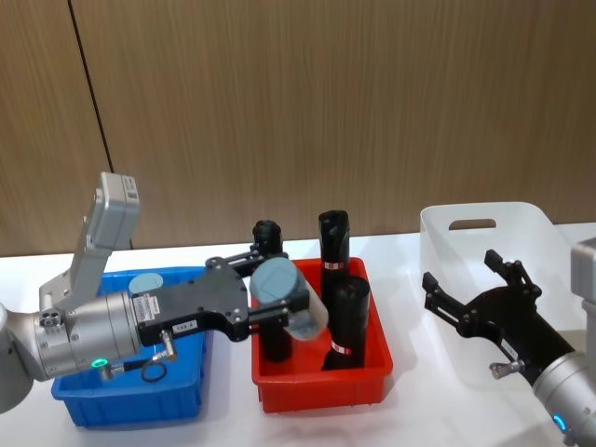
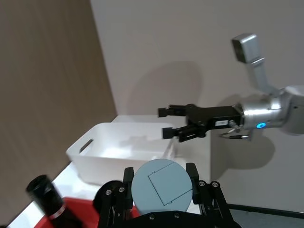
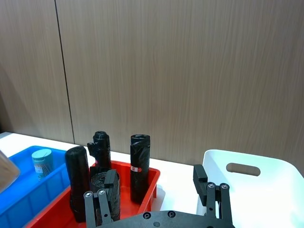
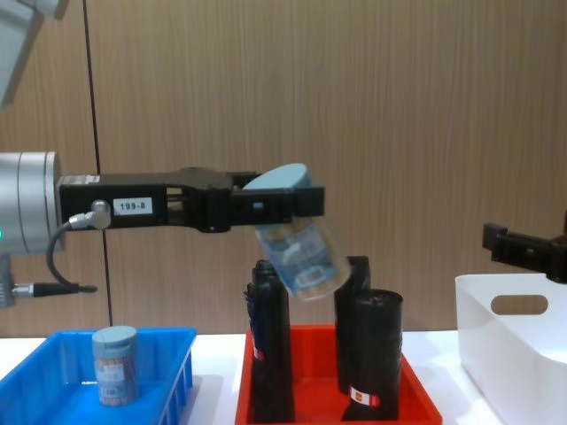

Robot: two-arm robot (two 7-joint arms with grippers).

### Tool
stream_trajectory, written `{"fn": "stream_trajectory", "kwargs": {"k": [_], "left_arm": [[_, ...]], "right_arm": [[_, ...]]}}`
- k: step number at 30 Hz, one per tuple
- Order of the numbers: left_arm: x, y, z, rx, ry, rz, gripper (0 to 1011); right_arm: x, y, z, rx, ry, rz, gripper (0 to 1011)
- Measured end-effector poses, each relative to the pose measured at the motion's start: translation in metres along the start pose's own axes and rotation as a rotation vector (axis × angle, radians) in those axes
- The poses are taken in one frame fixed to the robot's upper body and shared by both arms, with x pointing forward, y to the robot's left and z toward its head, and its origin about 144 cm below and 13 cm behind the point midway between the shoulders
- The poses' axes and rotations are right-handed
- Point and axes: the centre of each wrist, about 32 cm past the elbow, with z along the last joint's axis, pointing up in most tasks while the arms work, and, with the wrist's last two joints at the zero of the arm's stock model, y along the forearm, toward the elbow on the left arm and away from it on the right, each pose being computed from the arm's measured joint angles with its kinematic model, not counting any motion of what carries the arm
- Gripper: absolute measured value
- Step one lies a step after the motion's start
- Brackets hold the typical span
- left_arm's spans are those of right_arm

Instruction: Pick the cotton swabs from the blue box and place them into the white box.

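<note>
My left gripper (image 1: 279, 291) is shut on a cotton swab jar (image 1: 296, 307), clear with a pale grey-blue lid, and holds it tilted in the air above the red tray (image 1: 317, 396). The chest view shows that jar (image 4: 301, 252) hanging above the black rolls. In the left wrist view its lid (image 2: 161, 186) sits between the fingers. A second jar (image 4: 115, 363) stands in the blue box (image 1: 130, 407) at the left. The white box (image 1: 521, 219) stands at the right. My right gripper (image 1: 461, 270) is open and holds nothing at that box's near left side.
Four tall black rolls (image 1: 333, 244) with red-white stickers stand in the red tray between the two boxes. A black cable hangs from my left wrist above the blue box. A wood-panelled wall rises behind the white table (image 1: 410, 251).
</note>
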Motion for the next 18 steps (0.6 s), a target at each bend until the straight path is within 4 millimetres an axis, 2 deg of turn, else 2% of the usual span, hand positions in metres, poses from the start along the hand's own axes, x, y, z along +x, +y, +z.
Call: {"fn": "stream_trajectory", "kwargs": {"k": [18], "left_arm": [[0.0044,-0.0105,-0.0053,-0.076,-0.003,-0.152,668]], "right_arm": [[0.0014,0.0000,0.0006,0.002,-0.002,0.010,1002]]}}
